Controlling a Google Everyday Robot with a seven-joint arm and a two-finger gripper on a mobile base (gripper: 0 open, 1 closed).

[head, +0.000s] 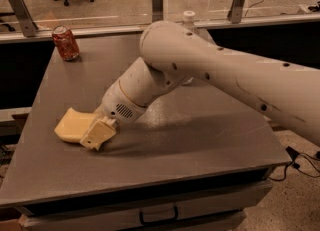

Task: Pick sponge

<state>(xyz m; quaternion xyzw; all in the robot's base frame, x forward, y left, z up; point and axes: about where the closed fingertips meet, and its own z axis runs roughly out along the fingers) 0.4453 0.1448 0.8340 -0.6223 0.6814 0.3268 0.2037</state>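
Fingers (98, 134): low over the desk (210, 140), front-left, at the right end of the sponge (73, 124); apart or clamped, cannot tell
Sponge axis: flat, left-right, reaching leftward from them

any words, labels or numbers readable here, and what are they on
No text can be read.
Red soda can: its print is too blurred to read.
Sponge and the gripper at the sponge's right edge: no markings visible.
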